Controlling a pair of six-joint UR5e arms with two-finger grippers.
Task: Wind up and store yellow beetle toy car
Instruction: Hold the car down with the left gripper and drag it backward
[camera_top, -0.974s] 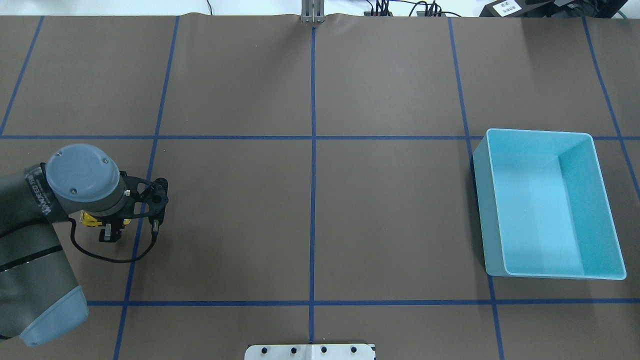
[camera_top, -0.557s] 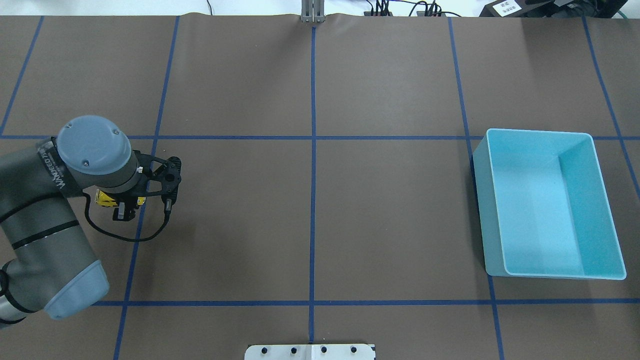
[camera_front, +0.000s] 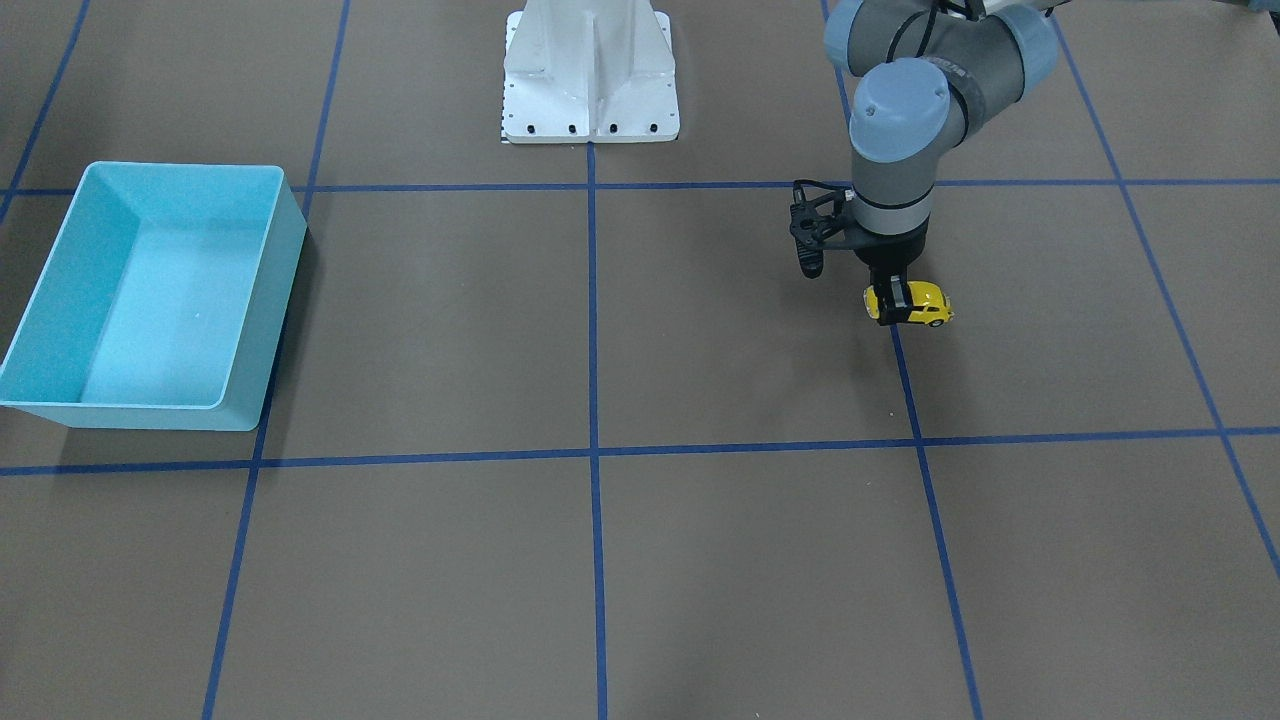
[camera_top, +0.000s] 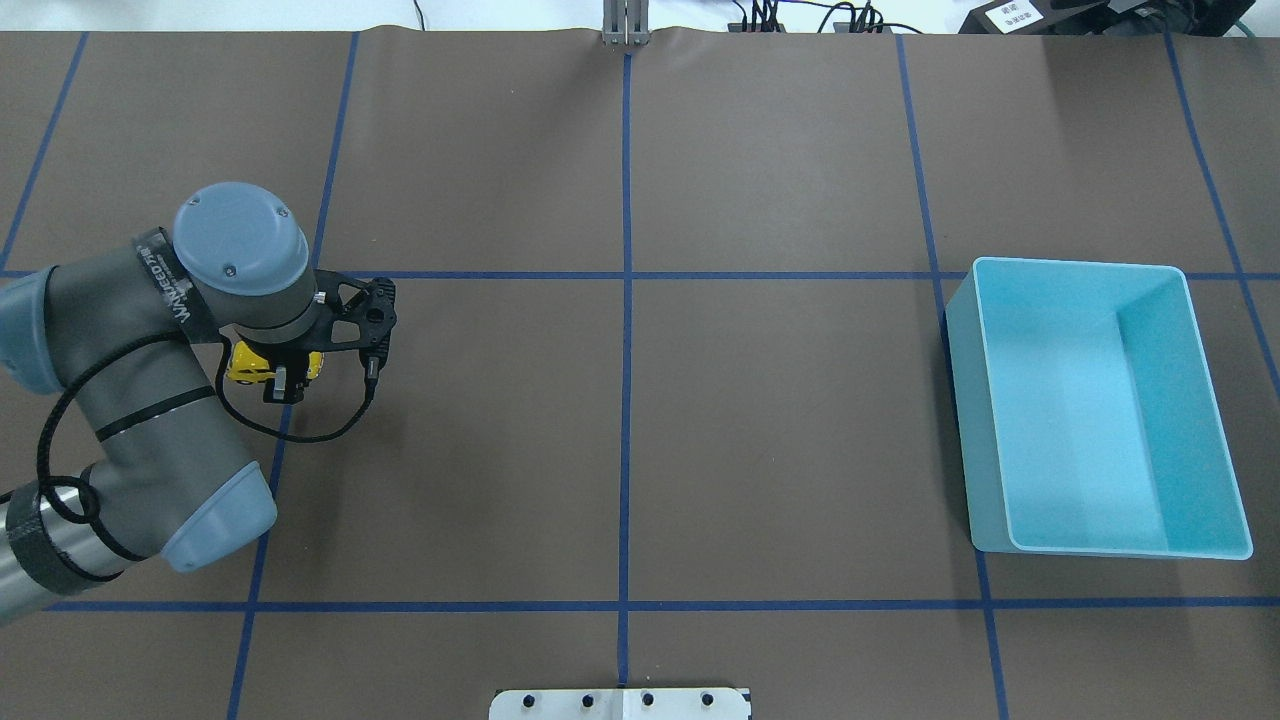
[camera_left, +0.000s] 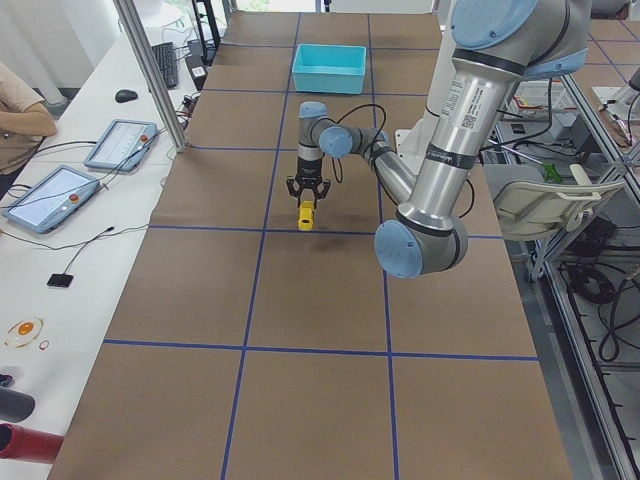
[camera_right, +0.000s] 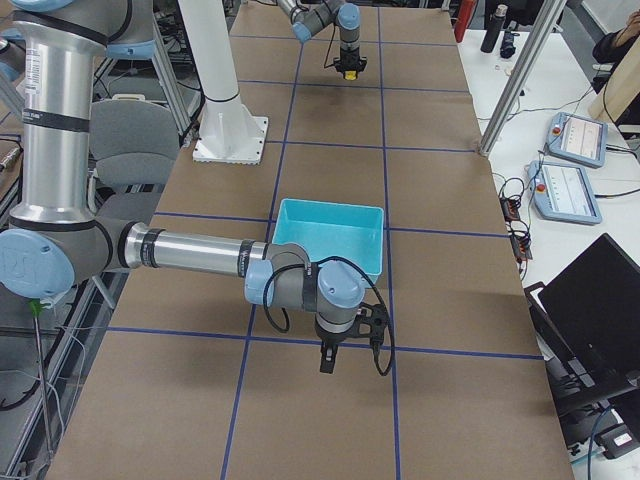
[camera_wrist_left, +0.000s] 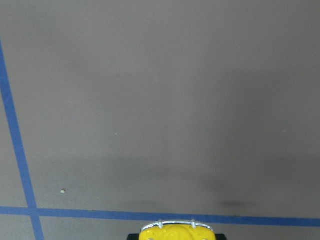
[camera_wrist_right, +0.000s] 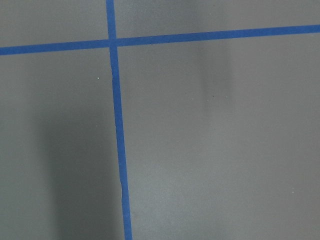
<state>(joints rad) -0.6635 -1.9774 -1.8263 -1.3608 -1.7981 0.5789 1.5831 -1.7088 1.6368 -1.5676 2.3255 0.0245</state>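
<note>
Left gripper (camera_front: 893, 302) was closed on the yellow beetle toy car (camera_front: 928, 304), holding it over the left part of the bench (camera_front: 700, 350), well apart from the blue bin (camera_front: 285, 290) at right. The right gripper (camera_right: 327, 362) was empty, but I could not tell whether it was open or closed.

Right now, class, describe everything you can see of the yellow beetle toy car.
The yellow beetle toy car is tiny, glossy yellow, with a rounded body, dark windows and small black wheels; the left wrist view shows a chrome-looking bumper. It is level, clamped across its body by the left gripper, by a blue tape line, far from the turquoise bin. Its wheels are off the table.
</note>
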